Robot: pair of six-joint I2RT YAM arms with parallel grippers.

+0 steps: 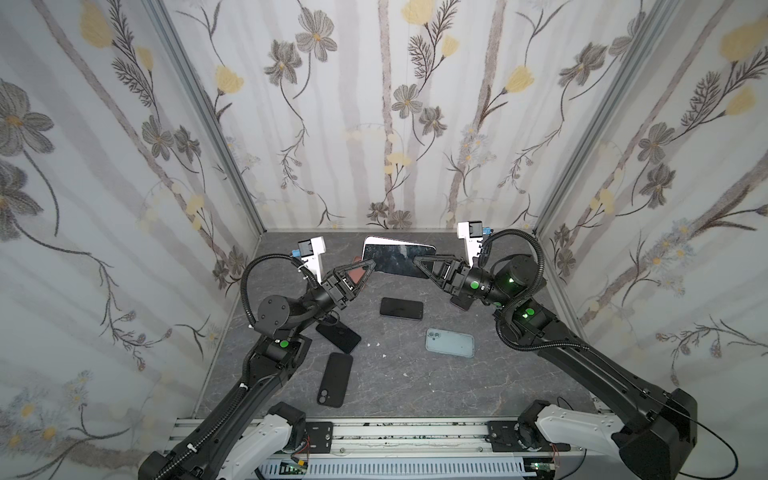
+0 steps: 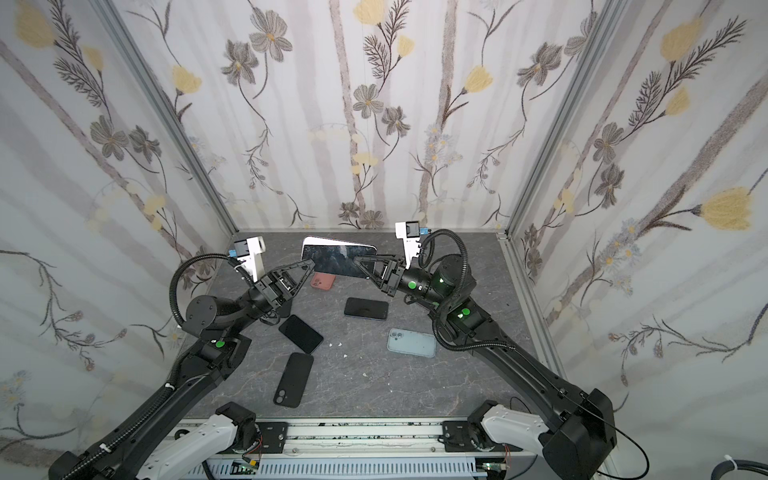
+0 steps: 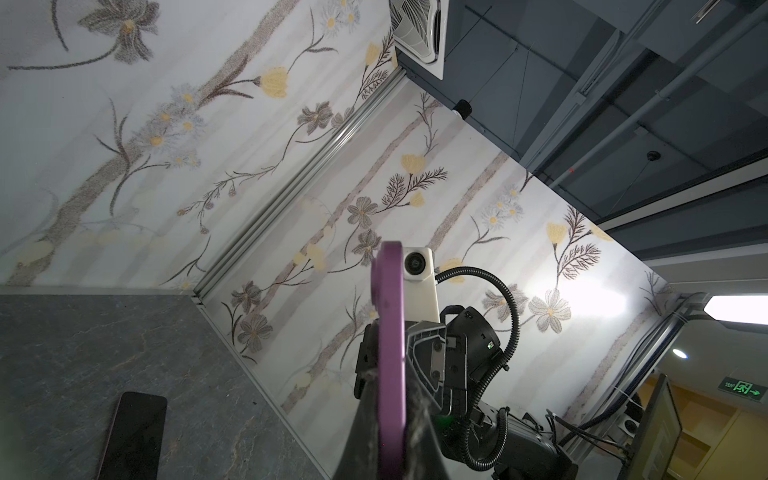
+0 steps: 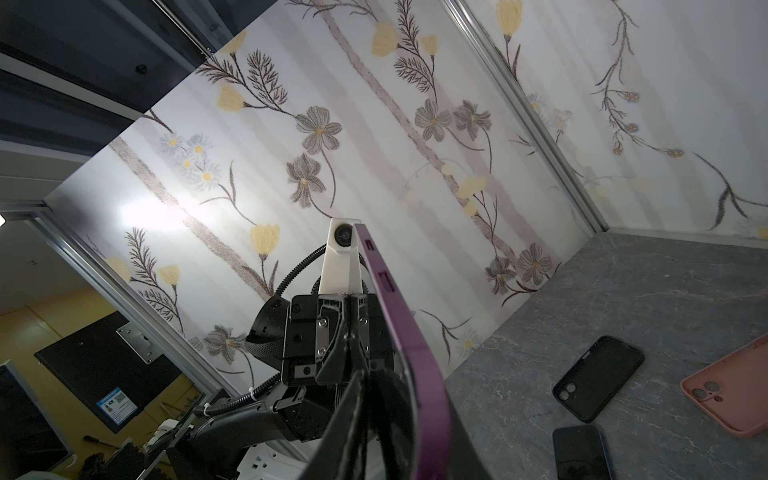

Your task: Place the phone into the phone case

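Note:
A phone (image 1: 395, 257) (image 2: 336, 255) with a dark, reflecting screen hangs above the back of the table, screen up, held at the left end. A purple phone case (image 3: 390, 311) (image 4: 399, 332) wraps its edge, with button slots and a camera bump showing. My left gripper (image 1: 370, 264) (image 2: 309, 264) (image 3: 390, 386) is shut on the left end. My right gripper (image 1: 417, 259) (image 2: 357, 259) (image 4: 395, 382) is closing its fingers on the right end. The held phone's back is hidden in both top views.
On the dark stone table (image 1: 415, 386) lie a salmon case (image 2: 322, 281) (image 4: 731, 395), a black phone (image 1: 401, 308), a grey-blue case (image 1: 450, 343), another black phone (image 1: 338, 334) and a black case (image 1: 335, 379) (image 4: 598, 378). Flowered walls close three sides.

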